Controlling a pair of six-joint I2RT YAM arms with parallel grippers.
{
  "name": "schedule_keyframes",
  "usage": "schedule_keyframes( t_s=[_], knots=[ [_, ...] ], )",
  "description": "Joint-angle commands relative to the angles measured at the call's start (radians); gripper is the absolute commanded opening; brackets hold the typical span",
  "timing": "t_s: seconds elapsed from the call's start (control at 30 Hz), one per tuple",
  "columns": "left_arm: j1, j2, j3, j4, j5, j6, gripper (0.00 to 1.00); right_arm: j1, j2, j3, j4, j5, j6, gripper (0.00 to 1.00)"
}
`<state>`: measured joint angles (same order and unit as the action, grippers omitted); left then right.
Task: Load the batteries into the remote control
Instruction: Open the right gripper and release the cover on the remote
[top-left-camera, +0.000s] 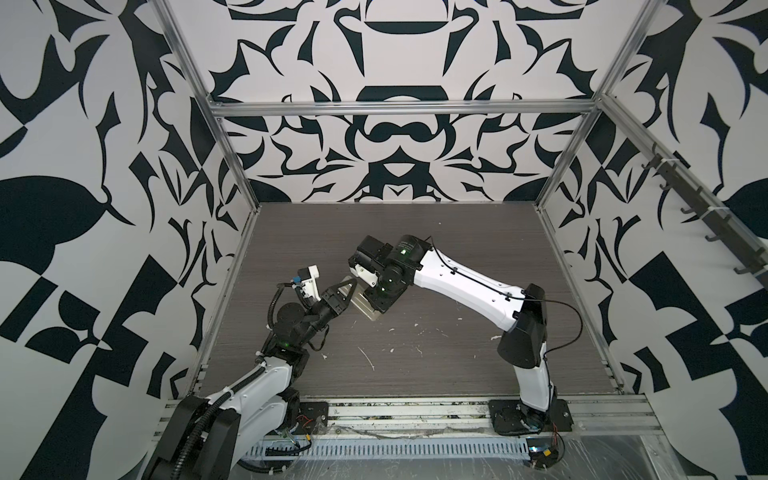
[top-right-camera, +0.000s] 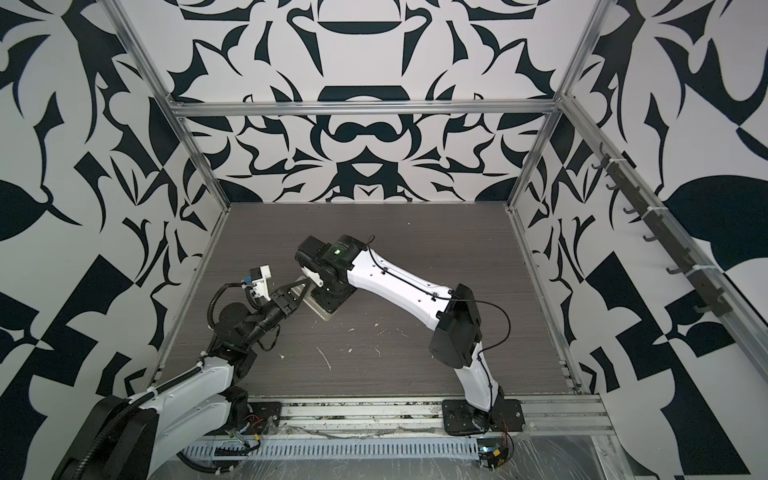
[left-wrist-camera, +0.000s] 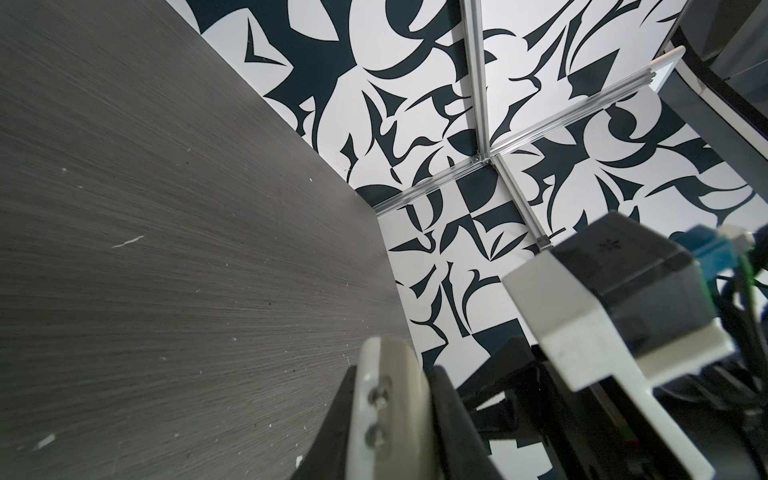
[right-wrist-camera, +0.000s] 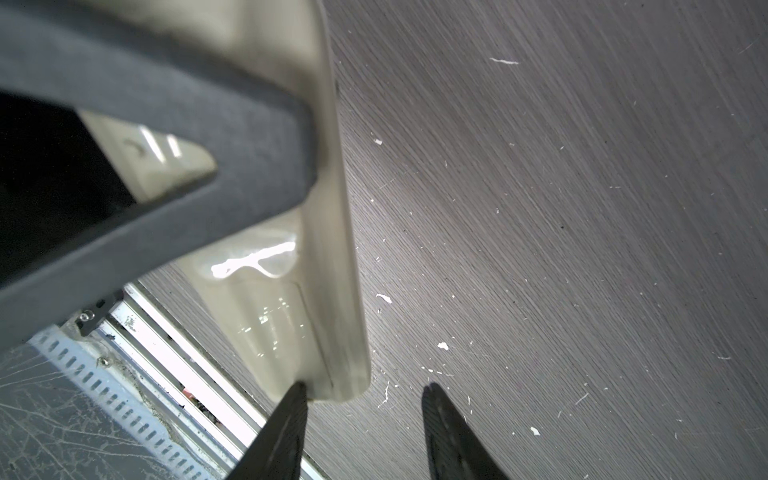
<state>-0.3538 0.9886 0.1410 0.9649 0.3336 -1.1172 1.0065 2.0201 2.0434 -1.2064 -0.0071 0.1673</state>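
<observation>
Two arms converge on the remote control (top-left-camera: 368, 311) in both top views. The left end effector (top-left-camera: 352, 286) is clamped on it toward its far end. The remote control (top-right-camera: 322, 312) is tilted with its beige back showing, well above the bench (top-left-camera: 436, 232). The right arm (top-left-camera: 457, 286) has its wrist directly above the remote, so the right end effector is hidden from up here. White scraps (top-left-camera: 366, 358) lie on the bench on the near side of the remote, well apart from it. Left wrist view: the left end effector (left-wrist-camera: 392, 370) is tight on the remote control (left-wrist-camera: 395, 415), which is seen edge-on. Its dark fingers (left-wrist-camera: 451, 403) press on both faces, with bare bench (left-wrist-camera: 166, 208) beyond the remote. Right wrist view: the right end effector (right-wrist-camera: 365, 390) has its jaws apart and is not gripping. One fingertip (right-wrist-camera: 297, 399) touches the end corner of the remote control (right-wrist-camera: 328, 249); the other hangs beside the remote over bare bench. A grey finger of the left end effector crosses the remote's glossy beige back further along. More scraps (right-wrist-camera: 442, 345) dot the bench below the remote.
</observation>
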Motion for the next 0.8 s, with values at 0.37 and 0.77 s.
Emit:
schedule_keyframes(
  t_s=[0.37, 0.77],
  knots=[
    [-0.001, -0.010, -0.003, 0.089, 0.012, -0.031, 0.00, -0.013, -0.043, -0.095, 0.110, 0.015, 0.023, 0.48],
    [-0.002, -0.007, 0.003, 0.111, 0.047, -0.025, 0.00, -0.012, -0.040, -0.114, 0.152, 0.025, 0.024, 0.47]
  ],
)
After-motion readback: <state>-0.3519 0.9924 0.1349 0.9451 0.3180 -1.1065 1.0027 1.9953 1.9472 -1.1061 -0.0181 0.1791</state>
